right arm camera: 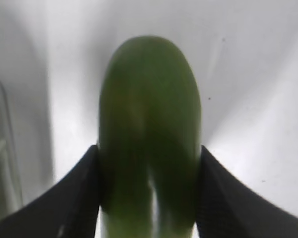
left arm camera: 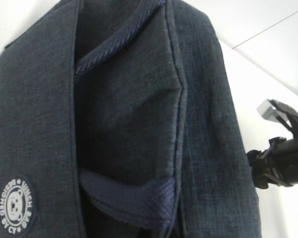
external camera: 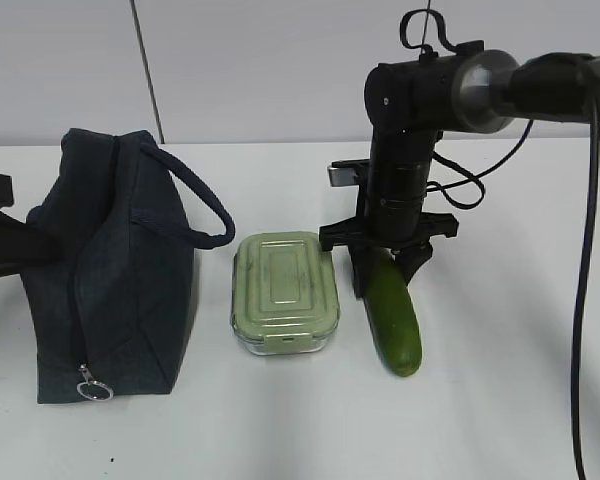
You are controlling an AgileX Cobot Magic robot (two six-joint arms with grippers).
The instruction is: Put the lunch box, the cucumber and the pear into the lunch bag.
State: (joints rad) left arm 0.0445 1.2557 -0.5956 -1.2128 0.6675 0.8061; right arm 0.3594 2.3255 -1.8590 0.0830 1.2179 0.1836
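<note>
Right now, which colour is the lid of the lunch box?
Pale green; the lunch box shows best in the exterior view.

Exterior view: slanted down, front of table point(external camera: 500, 420), whole scene. Left wrist: pressed close against lunch bag point(left arm camera: 129, 124), right arm at edge. Right wrist: looks down along cucumber point(right arm camera: 149, 129), very near; exterior shares both.

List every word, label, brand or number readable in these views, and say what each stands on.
Round white-on-navy badge with a bear face, on the lunch bag, left wrist view: letters ring the bear, tilted, "LUNCH BAG" readable, the rest less clear.
Lunch box, cucumber, right gripper: no text visible.
No other writing in any view.
</note>
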